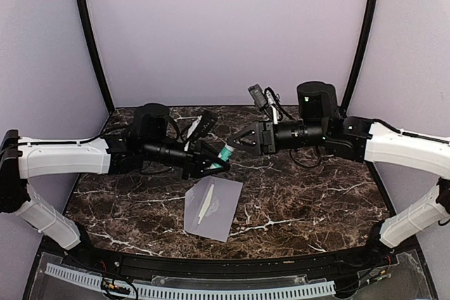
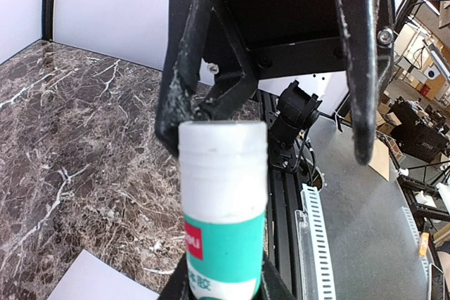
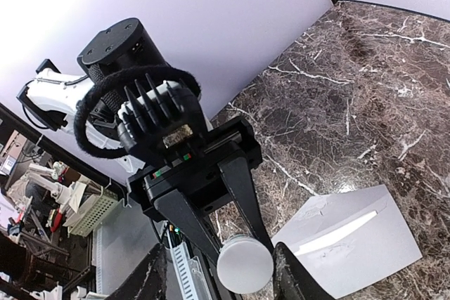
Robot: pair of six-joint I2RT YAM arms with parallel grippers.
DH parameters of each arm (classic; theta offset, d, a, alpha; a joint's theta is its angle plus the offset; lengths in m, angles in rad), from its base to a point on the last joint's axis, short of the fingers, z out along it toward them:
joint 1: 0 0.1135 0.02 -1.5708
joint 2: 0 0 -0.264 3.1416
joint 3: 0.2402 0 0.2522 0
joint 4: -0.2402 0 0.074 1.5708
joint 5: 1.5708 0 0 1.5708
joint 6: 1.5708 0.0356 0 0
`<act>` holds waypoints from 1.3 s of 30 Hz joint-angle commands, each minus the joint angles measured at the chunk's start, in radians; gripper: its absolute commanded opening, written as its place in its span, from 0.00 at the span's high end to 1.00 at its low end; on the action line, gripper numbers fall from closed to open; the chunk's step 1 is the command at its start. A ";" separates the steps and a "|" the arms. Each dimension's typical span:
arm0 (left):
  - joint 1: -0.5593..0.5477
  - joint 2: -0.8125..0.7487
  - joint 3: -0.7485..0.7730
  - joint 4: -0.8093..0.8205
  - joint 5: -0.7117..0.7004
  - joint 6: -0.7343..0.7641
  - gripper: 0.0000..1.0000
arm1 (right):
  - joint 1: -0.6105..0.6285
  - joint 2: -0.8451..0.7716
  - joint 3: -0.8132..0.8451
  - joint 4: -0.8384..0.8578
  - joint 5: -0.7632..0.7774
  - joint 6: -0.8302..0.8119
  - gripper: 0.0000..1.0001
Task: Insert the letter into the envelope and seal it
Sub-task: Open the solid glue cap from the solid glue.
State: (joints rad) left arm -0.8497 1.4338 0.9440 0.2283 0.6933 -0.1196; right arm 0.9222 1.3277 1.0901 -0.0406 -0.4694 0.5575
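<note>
Your dark marble tabletop [image 1: 316, 194] fills the lower half of the top view. Above it your left arm [image 1: 63, 156] and right arm [image 1: 401, 147] reach inward and meet tip to tip over the middle. The envelope [image 1: 218, 212] lies flat on the tabletop towards the near edge, just below that meeting point, apart from both arms. Your left fingers [image 3: 242, 194] are clamped on a teal-and-white glue stick [image 2: 223, 223]. Your right fingers [image 2: 365, 89] stand apart on either side of its white cap [image 3: 245, 263]. A thin white sliver [image 1: 206, 201] crosses the envelope; you cannot tell what it is.
</note>
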 commanded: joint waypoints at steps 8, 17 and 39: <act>0.023 -0.047 -0.024 0.056 0.022 -0.037 0.99 | 0.009 0.050 0.021 0.079 0.004 0.032 0.65; 0.023 -0.039 -0.021 0.049 0.025 -0.032 1.00 | 0.009 0.059 0.030 0.103 0.009 0.033 0.67; 0.024 -0.013 -0.006 0.037 0.031 -0.043 0.60 | 0.037 0.117 0.072 0.044 -0.029 -0.026 0.89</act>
State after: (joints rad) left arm -0.8291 1.4227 0.9314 0.2592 0.7151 -0.1658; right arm 0.9413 1.4193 1.1187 -0.0013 -0.4770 0.5587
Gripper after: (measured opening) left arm 0.449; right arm 0.208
